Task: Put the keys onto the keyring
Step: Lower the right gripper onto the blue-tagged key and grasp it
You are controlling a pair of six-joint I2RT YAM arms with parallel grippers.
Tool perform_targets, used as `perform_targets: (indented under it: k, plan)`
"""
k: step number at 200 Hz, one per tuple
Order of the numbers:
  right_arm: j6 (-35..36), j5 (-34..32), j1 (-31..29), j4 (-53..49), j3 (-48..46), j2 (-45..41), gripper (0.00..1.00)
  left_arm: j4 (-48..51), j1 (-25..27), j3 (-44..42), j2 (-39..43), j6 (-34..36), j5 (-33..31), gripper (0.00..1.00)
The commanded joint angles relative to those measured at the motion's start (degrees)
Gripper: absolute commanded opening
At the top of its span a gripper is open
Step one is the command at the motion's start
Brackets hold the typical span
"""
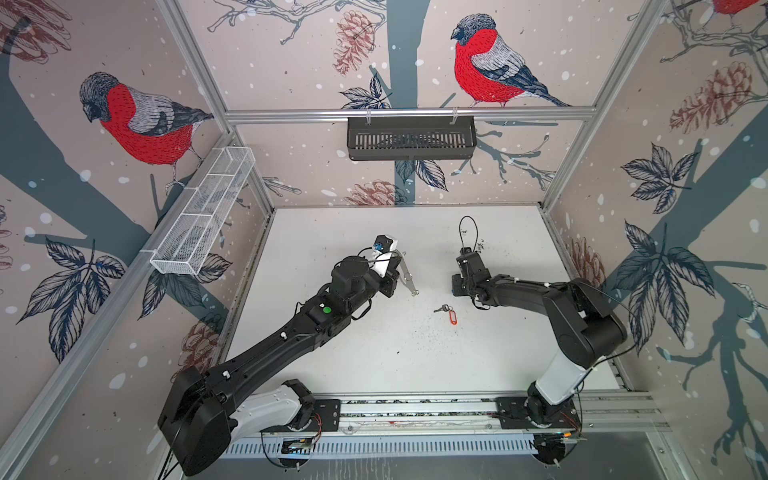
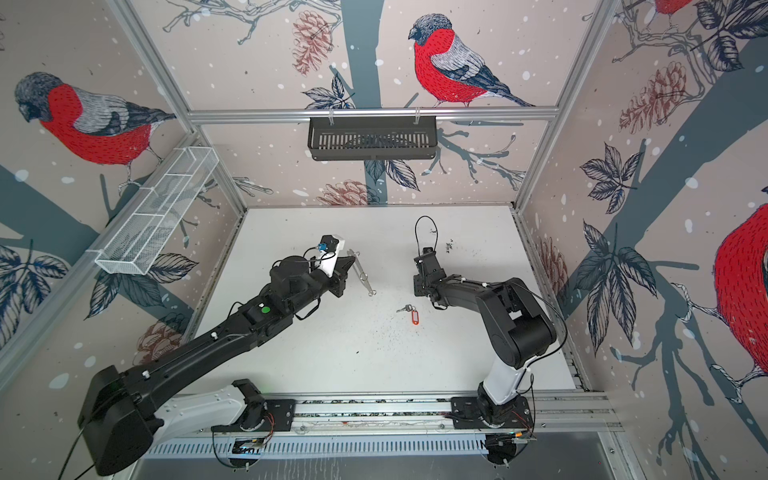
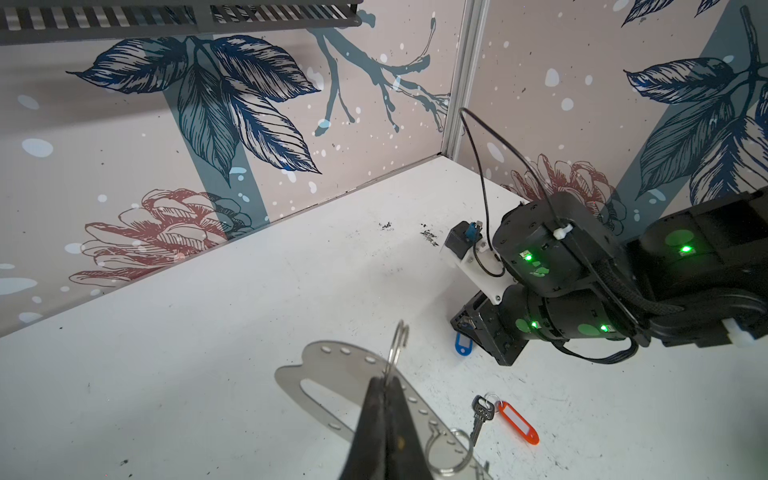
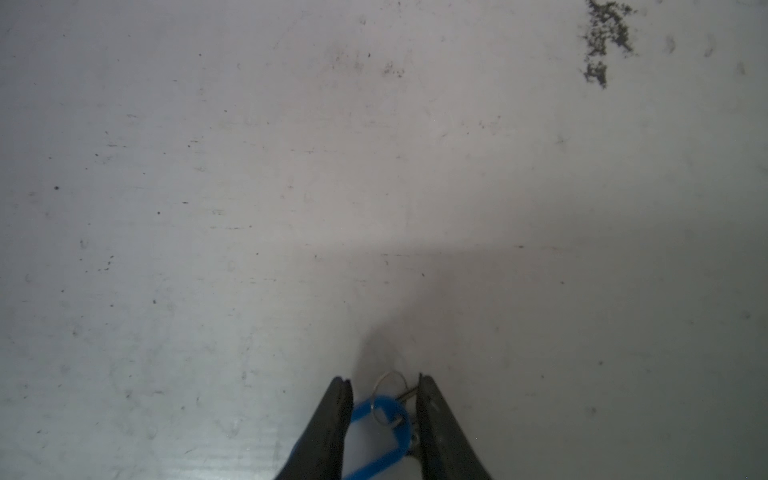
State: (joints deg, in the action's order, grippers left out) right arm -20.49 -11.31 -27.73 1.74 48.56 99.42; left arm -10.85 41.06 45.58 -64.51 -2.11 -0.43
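Grey keyring (image 3: 328, 374) is tilting edge-on over table (image 3: 208, 332), with left gripper (image 3: 386, 384) clamping shut on its holed edge. Red-tag keys (image 3: 517, 422) are lying on table just beside it, between the arms. Blue-tag keys (image 4: 376, 442) are sitting between right gripper (image 4: 383, 379) jaws, which are standing apart; can't tell if they're gripping

Scuffed white table (image 1: 374, 365).
A red-tagged key (image 1: 446, 312) lies near its middle, dark crumbs (image 4: 602, 41) scattered close by and farther back.
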Motion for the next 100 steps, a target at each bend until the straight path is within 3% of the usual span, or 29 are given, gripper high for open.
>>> perform_targets:
  k: [1,25,80,100]
  plan:
    - [1.0,-2.7,-0.4,-1.2,0.8,0.7,0.28,-1.9,0.1,0.1,0.3,-0.5,-0.2,0.00]
    - [1.1,-3.5,-0.7,-1.5,0.9,1.0,0.24,-1.9,0.1,0.2,0.3,-0.4,-0.1,0.00]
    - [2.1,-3.5,-0.8,-0.9,0.0,-1.3,0.02,-1.9,0.1,0.3,0.3,-0.5,-0.1,0.00]
    - [2.8,-3.2,-0.7,-0.8,-0.3,-2.4,0.00,-1.9,0.1,0.3,0.3,-0.6,0.0,0.00]
